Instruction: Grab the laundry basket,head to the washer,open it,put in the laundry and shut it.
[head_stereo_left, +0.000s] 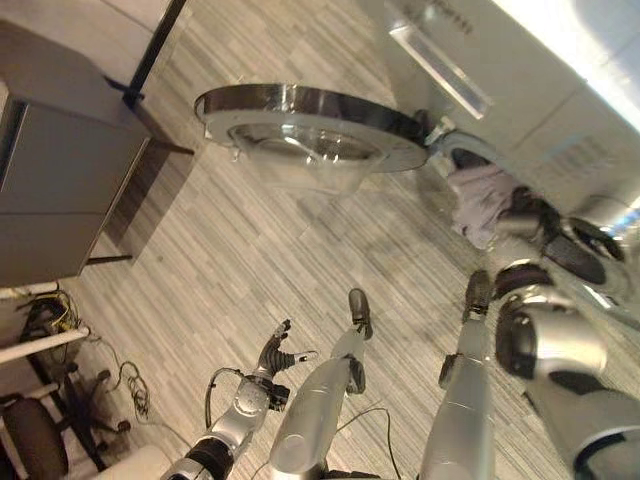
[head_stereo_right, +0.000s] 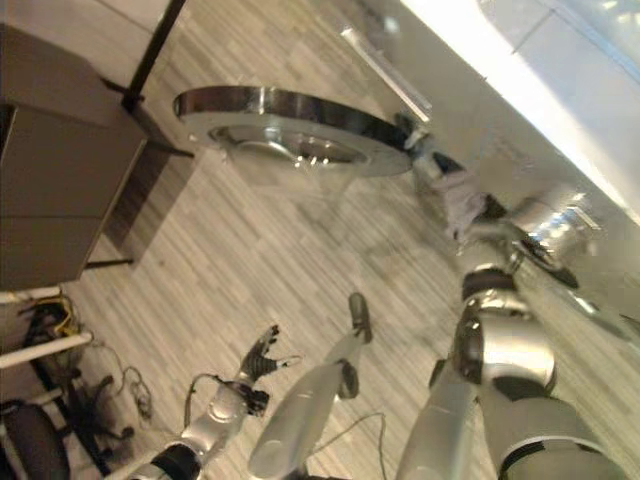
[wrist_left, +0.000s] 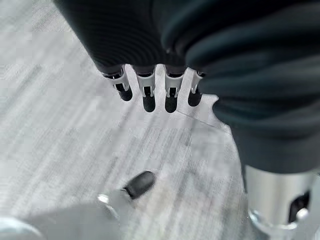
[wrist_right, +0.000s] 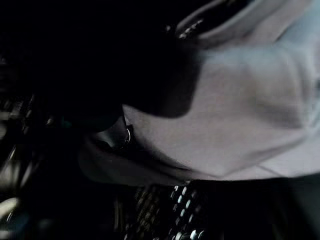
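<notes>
Our right hand (head_stereo_left: 520, 215) reaches into the washer's opening, pressed against the pale laundry (head_stereo_left: 478, 200); we cannot tell whether its fingers are curled round the cloth or straight. In the right wrist view the pale cloth (wrist_right: 240, 110) lies over the dark perforated drum (wrist_right: 165, 210). The laundry bunches at the mouth of the white washer (head_stereo_left: 520, 90), partly inside. The round door (head_stereo_left: 310, 125) stands swung wide open, just beside it. Our left hand (head_stereo_left: 280, 355) hangs low over the wood-patterned floor (head_stereo_left: 250, 250), fingers loose and holding nothing.
</notes>
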